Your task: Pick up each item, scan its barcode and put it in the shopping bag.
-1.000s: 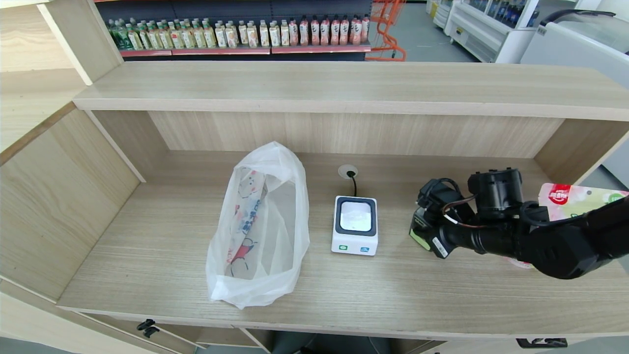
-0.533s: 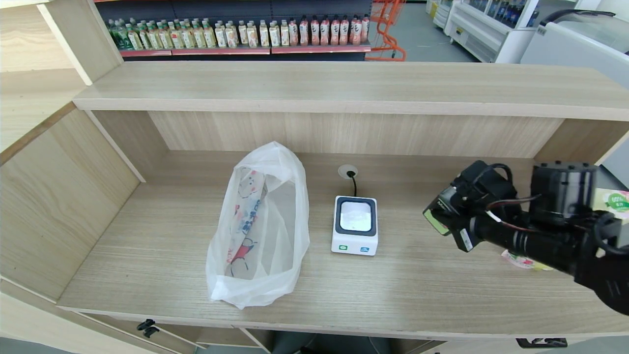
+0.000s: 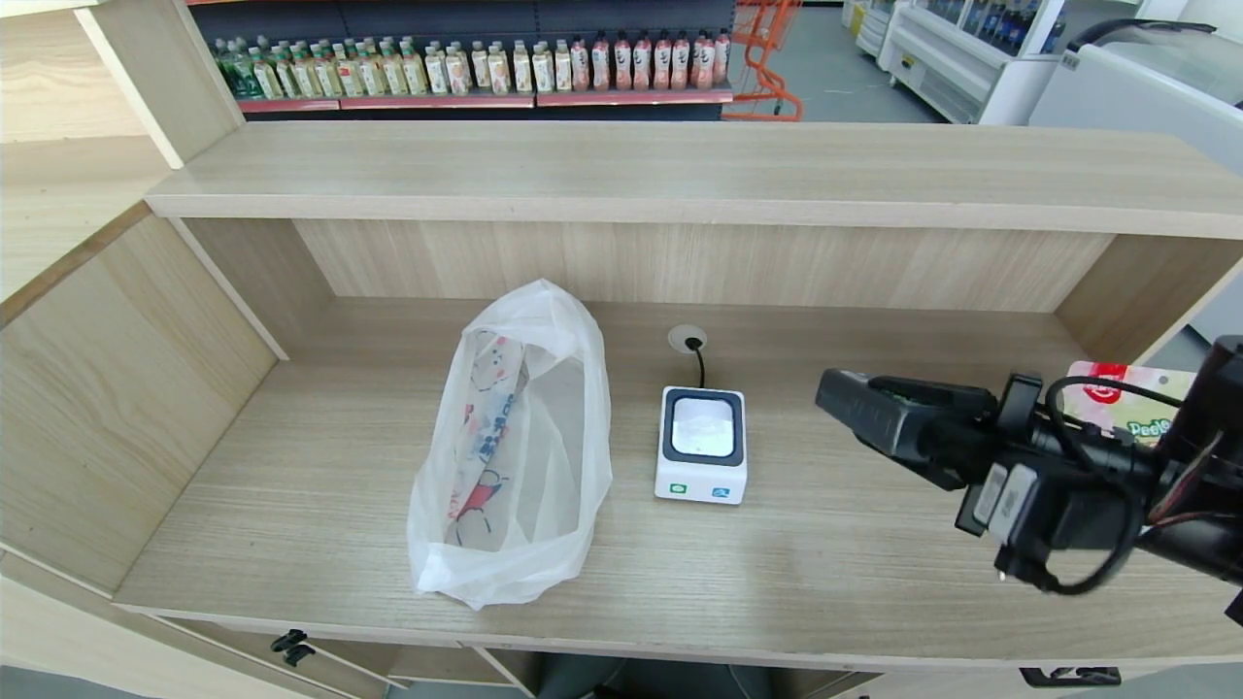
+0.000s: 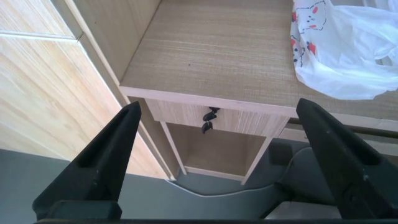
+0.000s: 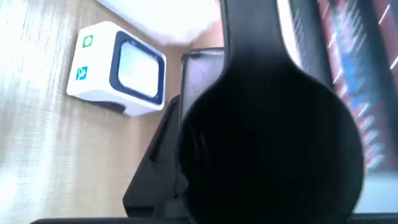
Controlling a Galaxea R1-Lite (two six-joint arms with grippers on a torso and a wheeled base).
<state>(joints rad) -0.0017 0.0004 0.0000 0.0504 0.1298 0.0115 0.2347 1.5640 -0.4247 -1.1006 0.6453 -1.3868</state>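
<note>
While right pincer point(image 3: 843, 396) hangs above light wooden surface point(image 3: 291, 505), right of small white box scanner point(image 3: 701, 456), it's partly closed, you can't tell if on something. Left pincer point(image 4: 219, 107) spread wide, empty, off surface's front edge near bag corner. Translucent white plastic shopping bag point(image 3: 573, 427), print on its plastic, lies left of scanner. Colourful flat pouch point(image 3: 1131, 398) at far right, behind right arm. Black cable point(image 3: 698, 367) runs from scanner to round grommet point(image 3: 688, 338). Wooden back wall point(image 3: 680, 262) and side walls box you in. Bare surface between scanner and right pincer.
</note>
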